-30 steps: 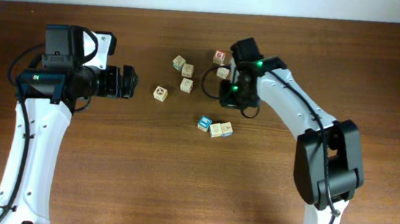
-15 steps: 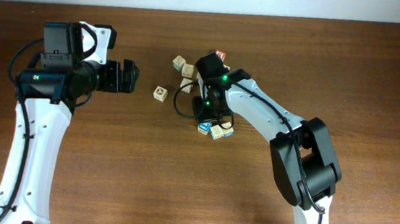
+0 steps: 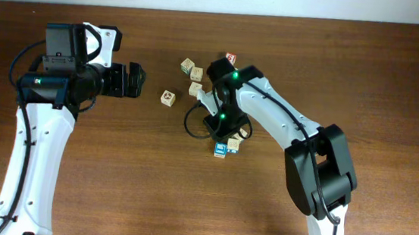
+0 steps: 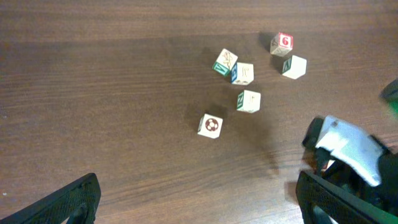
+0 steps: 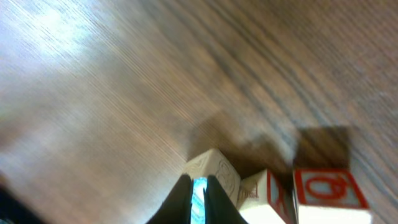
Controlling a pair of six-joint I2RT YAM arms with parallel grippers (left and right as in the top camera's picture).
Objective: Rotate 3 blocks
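The blue-faced block sits near the middle of the surface, touching a tan block on its right. My right tool is pressed against it, pinched almost closed, with a sliver of blue between the tips. To turn it cleanly I would twist slowly about its centre, clear of the neighbour; my left tool hangs wide open and empty, well to the left.
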